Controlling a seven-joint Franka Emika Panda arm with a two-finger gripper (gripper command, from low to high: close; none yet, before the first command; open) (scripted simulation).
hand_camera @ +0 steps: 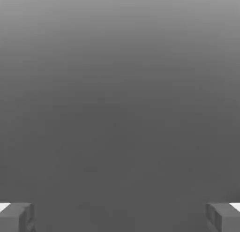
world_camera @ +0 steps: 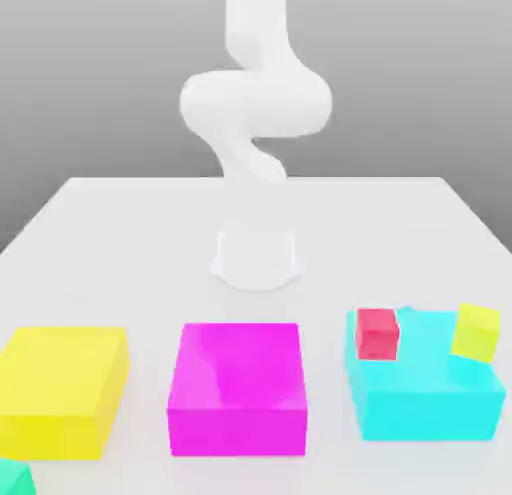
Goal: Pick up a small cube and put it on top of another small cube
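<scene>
The small teal-green cube [world_camera: 12, 478] sits at the bottom corner on the exterior view's left, and the picture's edge cuts most of it off. It lies on the white table [world_camera: 130, 233], just in front of the big yellow block [world_camera: 60, 388].

The white robot arm [world_camera: 255, 103] stands at the middle of the table, and its top is cut off by the picture's upper edge.

In the hand view the gripper [hand_camera: 120, 217] shows as two grey fingertips [hand_camera: 16, 217], one at each side. They are far apart with nothing between them, so the jaws are wide open and hold nothing. Past them there is plain grey.

Three big blocks stand in a row at the front. The big pink block [world_camera: 238, 388] is in the middle. The big light-blue block [world_camera: 425, 388] is on the exterior view's right. A small red cube [world_camera: 377, 333] and a small yellow cube [world_camera: 476, 332] sit on top of the light-blue block, well apart. The yellow one looks tilted.
</scene>
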